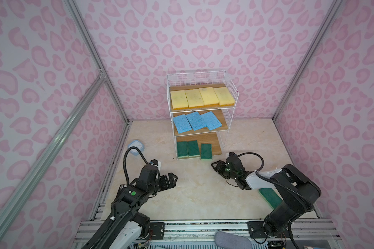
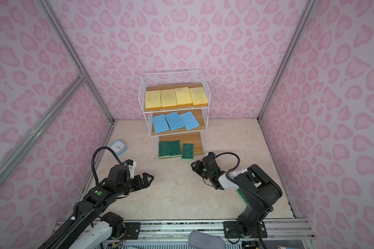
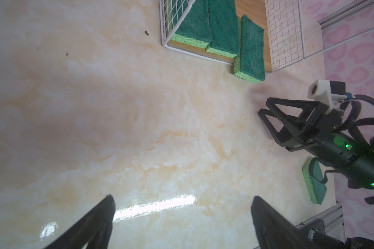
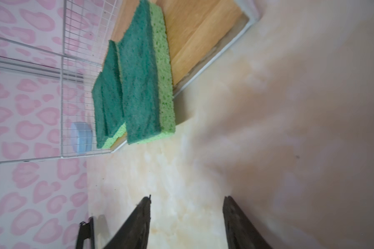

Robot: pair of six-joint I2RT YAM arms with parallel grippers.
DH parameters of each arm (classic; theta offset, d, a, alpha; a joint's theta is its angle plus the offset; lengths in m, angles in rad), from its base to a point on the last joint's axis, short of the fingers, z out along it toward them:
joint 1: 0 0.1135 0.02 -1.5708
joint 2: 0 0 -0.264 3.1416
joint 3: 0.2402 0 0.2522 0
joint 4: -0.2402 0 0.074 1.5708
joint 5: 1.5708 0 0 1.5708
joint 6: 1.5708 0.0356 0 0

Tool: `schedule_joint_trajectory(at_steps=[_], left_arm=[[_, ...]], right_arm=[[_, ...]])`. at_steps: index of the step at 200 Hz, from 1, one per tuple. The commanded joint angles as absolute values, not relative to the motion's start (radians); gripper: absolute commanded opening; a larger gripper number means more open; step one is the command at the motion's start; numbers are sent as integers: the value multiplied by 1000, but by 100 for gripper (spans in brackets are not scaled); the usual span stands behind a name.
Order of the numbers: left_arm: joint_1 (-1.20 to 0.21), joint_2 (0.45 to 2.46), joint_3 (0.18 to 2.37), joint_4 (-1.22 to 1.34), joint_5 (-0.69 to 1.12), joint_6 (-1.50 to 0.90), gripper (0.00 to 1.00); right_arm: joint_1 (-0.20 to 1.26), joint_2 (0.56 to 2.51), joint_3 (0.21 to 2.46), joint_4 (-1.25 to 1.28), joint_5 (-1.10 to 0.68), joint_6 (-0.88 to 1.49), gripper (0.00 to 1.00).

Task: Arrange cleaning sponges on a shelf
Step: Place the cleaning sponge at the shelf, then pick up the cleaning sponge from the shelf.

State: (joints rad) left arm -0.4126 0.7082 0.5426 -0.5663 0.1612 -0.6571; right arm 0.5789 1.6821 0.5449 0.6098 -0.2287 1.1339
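Clock (image 1: 136, 146) lies left of the shelf (image 1: 194, 78). The left gripper (image 1: 173, 180) hovers front-left of it, fingers wide and empty. Four yellow sponges (image 1: 202, 98) fill the top tier, three blue sponges (image 1: 194, 121) the middle. Two green sponges (image 1: 187, 148) sit on the bottom board, a third green sponge (image 1: 206, 151) overhanging its front edge. Bare tabletop (image 1: 192, 194) spreads in front. Front-right of the shelf, the right gripper (image 1: 214, 167) shows fingers partly apart, empty. A fourth green sponge (image 1: 270, 195) lies partly under its arm.

Black arms (image 1: 125, 200), white links (image 1: 254, 181), ribbed cables (image 1: 124, 163), green stickers (image 1: 133, 193)
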Motion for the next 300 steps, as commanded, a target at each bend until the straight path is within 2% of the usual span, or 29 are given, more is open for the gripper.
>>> schedule_joint_trajectory(at_steps=[1,42,94,179,228,262,300], left_arm=[[-413,701,546,-539,173,-656,99],[-413,687,544,-544,170,-661,99],[-413,695,546,-544,168,-661,99],[-413,710,545,-541,164,-654,99],[-413,722,548,-540,163,-651,99],[-413,726,548,-540,163,-650,99],[-413,729,548,-540,164,-652,99]], right_arm=[[574,1749,539,858,-269,1247,55],[560,1916,526,1111,-255,1399,48],[561,2009,558,1168,-228,1480,42],[521,2032,608,1108,-203,1452,31],[506,2038,657,1065,-210,1431,22],[503,2038,675,1063,-214,1433,11],[491,2019,660,1064,-205,1436,7]])
